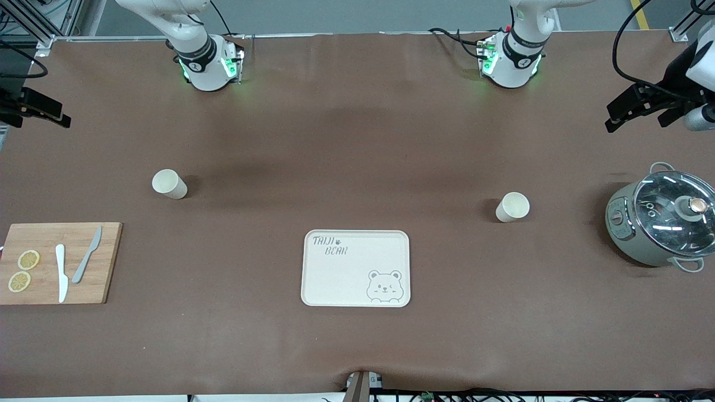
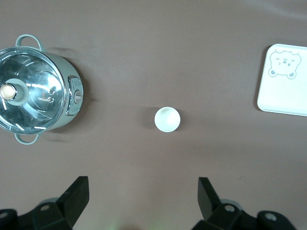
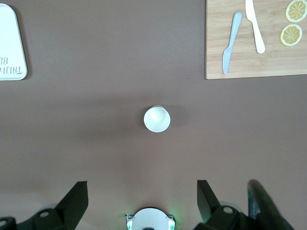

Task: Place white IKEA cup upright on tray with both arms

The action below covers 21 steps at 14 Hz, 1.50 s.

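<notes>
Both cups upright on counter, tray (image 1: 335, 279) empty. L gripper (image 2: 144, 201) wide over cup (image 2: 167, 119); R gripper (image 3: 142, 201) wide over 2nd cup (image 3: 157, 118).

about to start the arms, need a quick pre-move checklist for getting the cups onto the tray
1. Tray bare, nothing on it: ok.
2. Cup toward the right arm's end upright, mouth up in the right wrist view: ok.
3. Cup toward the left arm's end upright, standing apart from the pot: ok.
4. Left claw open, high above its cup: ok.
5. Right claw open, high above its cup: ok.
6. Cups on tray: not ok, both on the table.
</notes>
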Each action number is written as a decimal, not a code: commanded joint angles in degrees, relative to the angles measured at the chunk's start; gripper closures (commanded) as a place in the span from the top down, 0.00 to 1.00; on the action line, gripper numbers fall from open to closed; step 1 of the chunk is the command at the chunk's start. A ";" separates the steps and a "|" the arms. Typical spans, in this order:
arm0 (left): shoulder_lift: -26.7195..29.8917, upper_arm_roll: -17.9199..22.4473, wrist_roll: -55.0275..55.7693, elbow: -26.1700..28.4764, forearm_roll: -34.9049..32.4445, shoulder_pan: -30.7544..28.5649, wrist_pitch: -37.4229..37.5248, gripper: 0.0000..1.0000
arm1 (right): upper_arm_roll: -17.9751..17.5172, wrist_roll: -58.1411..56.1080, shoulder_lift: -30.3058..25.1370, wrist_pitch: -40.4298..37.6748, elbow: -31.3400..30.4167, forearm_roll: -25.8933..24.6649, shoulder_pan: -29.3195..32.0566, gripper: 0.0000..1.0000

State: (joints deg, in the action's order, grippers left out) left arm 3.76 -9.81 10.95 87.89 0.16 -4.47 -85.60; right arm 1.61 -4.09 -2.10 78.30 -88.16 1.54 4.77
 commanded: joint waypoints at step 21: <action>-14.29 -2.31 -0.49 28.73 -0.59 0.52 -39.44 1.00 | -0.82 -0.83 2.27 -0.34 2.47 1.10 3.05 1.00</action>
State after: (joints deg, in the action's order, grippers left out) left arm -9.59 -11.79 10.27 114.31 0.15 -4.15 -121.03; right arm 1.52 -4.23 -0.72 78.53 -87.23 1.64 6.45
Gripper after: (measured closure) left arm 0.000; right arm 0.000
